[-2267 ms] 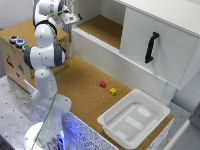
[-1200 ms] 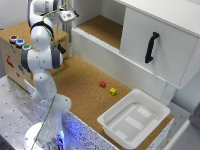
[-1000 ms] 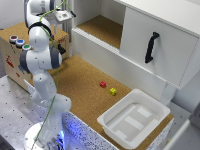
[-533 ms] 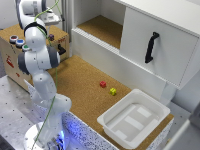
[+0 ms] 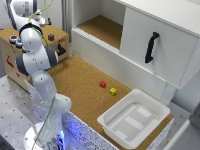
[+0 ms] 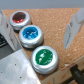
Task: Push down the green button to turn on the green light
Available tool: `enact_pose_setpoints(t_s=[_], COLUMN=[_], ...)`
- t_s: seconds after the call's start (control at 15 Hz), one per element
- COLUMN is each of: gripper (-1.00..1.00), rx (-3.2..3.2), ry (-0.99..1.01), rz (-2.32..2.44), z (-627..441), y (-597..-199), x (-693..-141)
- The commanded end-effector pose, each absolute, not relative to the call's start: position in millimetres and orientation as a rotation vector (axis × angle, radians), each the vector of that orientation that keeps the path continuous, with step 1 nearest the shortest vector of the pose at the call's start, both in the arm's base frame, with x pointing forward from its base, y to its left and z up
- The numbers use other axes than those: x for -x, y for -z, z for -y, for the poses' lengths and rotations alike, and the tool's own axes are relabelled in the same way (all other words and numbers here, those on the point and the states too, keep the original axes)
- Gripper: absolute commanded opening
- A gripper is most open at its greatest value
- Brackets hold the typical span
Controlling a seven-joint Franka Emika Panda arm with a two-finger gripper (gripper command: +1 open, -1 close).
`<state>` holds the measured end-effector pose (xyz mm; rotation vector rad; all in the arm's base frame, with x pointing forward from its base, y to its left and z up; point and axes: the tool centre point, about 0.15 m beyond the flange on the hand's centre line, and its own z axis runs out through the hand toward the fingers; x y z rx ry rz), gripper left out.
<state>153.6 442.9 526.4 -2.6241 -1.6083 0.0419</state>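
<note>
Green button (image 6: 44, 56) is sitting at one end of a row w/ blue (image 6: 30, 34) & red (image 6: 19, 19), on top of the wooden box (image 5: 12, 52) at the exterior view's left. Gripper (image 6: 42, 32) is hanging right over them, jaws spread either side, not touching yet, prob. lining up for the press; a fingertip needs centring on green, not blue beside it

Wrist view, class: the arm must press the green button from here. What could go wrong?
1. The green button sits right beside the blue button, with the red button just beyond, so a slightly off descent may press the wrong cap.
2. The hand is open with fingers spread wide; neither finger looks lined up over the green cap, so it could straddle it.
</note>
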Motion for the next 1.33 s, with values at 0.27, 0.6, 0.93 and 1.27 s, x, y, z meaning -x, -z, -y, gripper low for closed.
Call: enact_pose_setpoints(t_s=[0.27,0.6,0.93,1.27], gripper=[-1.00,-1.00,-1.00,-1.00], rx=[2.659,2.663,2.656,2.653], ry=[0.053,0.033,0.002,-0.068], rz=[1.676,1.655,1.607,1.590], z=[-457,-448,-440,-439], y=[-505,-489,-458,-430], x=[-158,-162,-161,-166])
